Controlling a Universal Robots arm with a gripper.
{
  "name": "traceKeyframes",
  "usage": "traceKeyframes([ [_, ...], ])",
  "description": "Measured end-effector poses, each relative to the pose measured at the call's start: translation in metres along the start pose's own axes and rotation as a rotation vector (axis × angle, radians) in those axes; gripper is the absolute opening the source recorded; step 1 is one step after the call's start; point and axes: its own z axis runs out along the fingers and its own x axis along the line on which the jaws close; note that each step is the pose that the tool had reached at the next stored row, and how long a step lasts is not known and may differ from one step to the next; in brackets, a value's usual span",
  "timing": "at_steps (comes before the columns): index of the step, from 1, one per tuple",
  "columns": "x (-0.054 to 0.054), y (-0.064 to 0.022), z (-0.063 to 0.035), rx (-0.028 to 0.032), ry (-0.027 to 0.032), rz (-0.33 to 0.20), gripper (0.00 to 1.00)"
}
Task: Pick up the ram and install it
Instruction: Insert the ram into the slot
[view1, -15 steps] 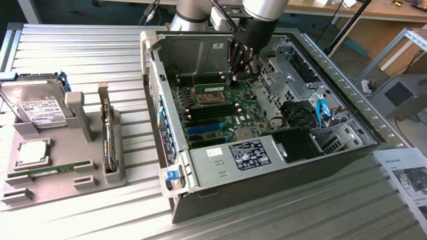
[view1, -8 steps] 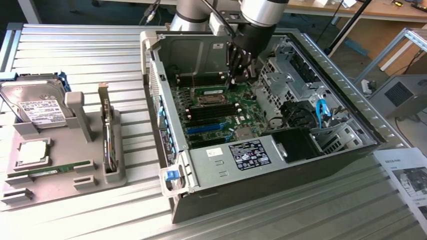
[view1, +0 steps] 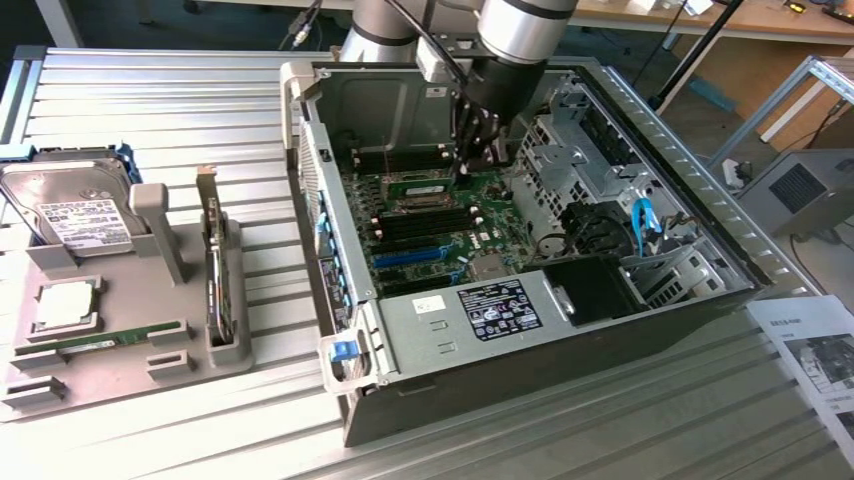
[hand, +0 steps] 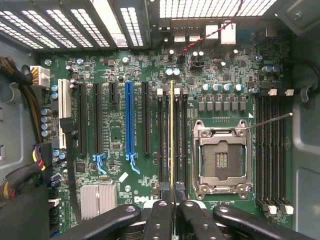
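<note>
Counter of ribbed silver aluminium slats (view1: 160, 100) runs under everything on my feed. Wooden workbenches (view1: 787, 25) stand behind it, and a grey vented cabinet (view1: 801, 195) sits at the exterior view's right. A printed white paper sheet (view1: 814, 350) lies on the counter's near corner.

On the slats lies the big open black-and-grey computer case (view1: 400, 110), side panel off. The silver-and-black robot arm (view1: 521, 30) reaches down into it from above. Inside lies the green motherboard (hand: 115, 140), with one long blue expansion slot (hand: 129, 120) among black ones and an empty silver-framed processor socket (hand: 221, 160).

At the exterior view's left, well apart from the case, sits a grey moulded parts tray (view1: 120, 385). It carries:
- a silver hard drive with a white label (view1: 74, 215), leaning upright
- a green expansion card with a metal bracket (view1: 214, 270), standing on edge
- a small square processor chip (view1: 64, 305), lying flat
- a spare narrow green memory stick (view1: 100, 340), standing on edge

My black jaws are pinched together on the ram (hand: 172, 140), the long thin green circuit-board stick. In the wrist view I see it edge-on as a thin yellow-green line. It stands over the bank of black memory slots (hand: 162, 135) between the blue slot and the socket, in line with them. I cannot tell whether it is touching a slot.
</note>
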Motion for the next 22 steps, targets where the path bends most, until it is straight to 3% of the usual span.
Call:
traceKeyframes([
  [7, -0.0001, -0.0002, 0.0057, 0.0000, 0.0000, 0.000, 0.12],
  [22, 0.0017, -0.0005, 0.0065, 0.0000, 0.0000, 0.000, 0.12],
])
